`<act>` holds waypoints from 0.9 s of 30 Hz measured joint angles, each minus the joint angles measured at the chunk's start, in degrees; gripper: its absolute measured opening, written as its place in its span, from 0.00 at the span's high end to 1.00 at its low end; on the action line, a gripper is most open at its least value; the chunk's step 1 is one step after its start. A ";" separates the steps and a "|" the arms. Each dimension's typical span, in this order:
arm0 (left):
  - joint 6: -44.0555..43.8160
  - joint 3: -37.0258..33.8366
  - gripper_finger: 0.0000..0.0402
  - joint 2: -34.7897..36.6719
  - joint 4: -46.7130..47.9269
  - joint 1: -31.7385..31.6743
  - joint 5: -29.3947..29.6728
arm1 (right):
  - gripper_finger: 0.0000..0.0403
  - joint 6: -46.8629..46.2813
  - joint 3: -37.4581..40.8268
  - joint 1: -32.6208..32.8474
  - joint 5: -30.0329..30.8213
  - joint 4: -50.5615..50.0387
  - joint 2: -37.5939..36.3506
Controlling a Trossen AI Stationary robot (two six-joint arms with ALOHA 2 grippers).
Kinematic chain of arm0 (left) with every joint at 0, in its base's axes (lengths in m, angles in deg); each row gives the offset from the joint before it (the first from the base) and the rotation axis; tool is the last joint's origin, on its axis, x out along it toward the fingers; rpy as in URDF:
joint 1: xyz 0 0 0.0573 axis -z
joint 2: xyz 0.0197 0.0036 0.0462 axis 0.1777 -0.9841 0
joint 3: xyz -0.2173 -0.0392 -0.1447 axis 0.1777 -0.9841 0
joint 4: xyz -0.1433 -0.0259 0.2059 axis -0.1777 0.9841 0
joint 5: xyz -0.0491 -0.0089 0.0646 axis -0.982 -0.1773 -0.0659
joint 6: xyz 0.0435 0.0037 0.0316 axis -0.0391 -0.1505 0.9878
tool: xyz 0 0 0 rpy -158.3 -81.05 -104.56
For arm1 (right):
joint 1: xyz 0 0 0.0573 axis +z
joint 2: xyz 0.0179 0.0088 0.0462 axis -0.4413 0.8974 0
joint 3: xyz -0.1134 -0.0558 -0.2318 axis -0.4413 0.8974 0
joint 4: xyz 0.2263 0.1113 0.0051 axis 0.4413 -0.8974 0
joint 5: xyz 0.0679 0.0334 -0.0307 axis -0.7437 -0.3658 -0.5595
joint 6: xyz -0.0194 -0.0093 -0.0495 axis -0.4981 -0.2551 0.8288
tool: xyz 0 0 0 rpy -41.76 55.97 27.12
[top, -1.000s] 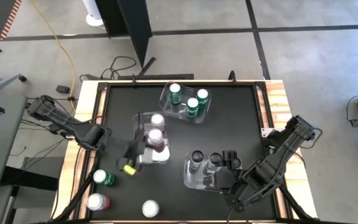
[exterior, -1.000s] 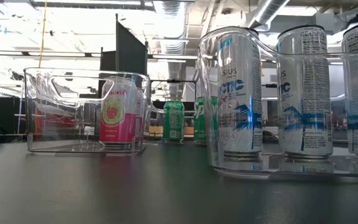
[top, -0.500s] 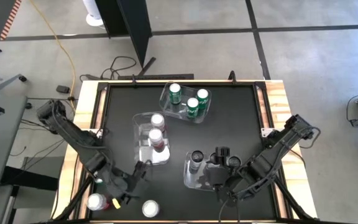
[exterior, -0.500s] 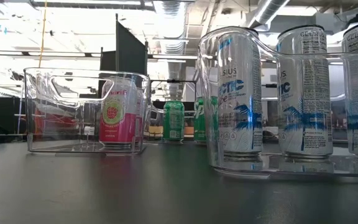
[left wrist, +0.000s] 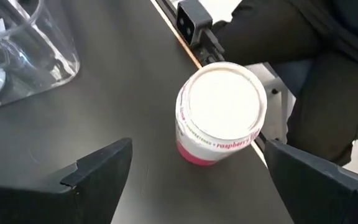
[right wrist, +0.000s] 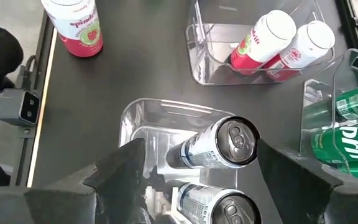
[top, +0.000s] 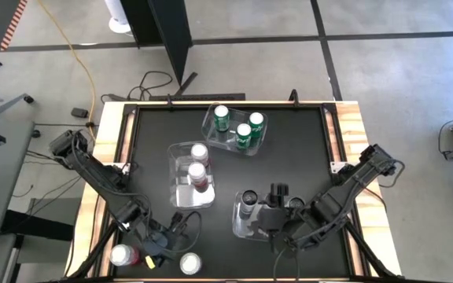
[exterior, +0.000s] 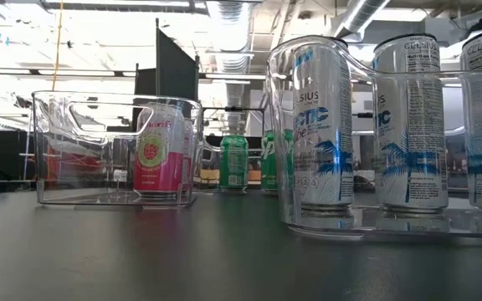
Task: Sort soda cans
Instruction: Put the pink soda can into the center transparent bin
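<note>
A red-pink soda can (left wrist: 219, 112) with a white top stands upright on the black table near its front edge, also seen from above (top: 189, 263). My left gripper (top: 175, 240) hangs just short of it, open, slanting down, with a finger off to each side and clear of it. My right gripper (right wrist: 201, 146) hovers open above the clear bin (top: 242, 224) of silver-and-blue soda cans (right wrist: 225, 144), touching nothing. Two red-pink cans (top: 197, 171) stand in the middle bin. Three green cans (top: 244, 131) stand in the far bin.
Another red-pink can (top: 122, 255) stands at the table's near left corner, beside my left arm. The low camera's housing (left wrist: 191, 17) sits on the table's front edge right by the can. The three clear bins take up the table's middle, far side and right.
My left gripper has swung from beside the middle bin toward the table's near left corner and come down, tipping toward the red-pink can by the front edge. Its arm now covers the green can that stood near the left edge. My right gripper has edged slightly left over its bin.
</note>
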 joint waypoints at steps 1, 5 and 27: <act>0.00 0.00 0.10 0.00 -0.12 0.02 0.00 | 0.19 0.00 0.00 0.00 0.00 0.19 0.00; -0.62 0.00 0.09 -1.08 -2.25 0.11 -0.19 | 0.19 0.00 0.00 0.00 0.00 1.24 0.02; -1.01 3.63 0.09 -14.26 -6.39 0.72 -1.48 | 0.19 -0.13 0.00 0.11 -0.01 1.64 0.04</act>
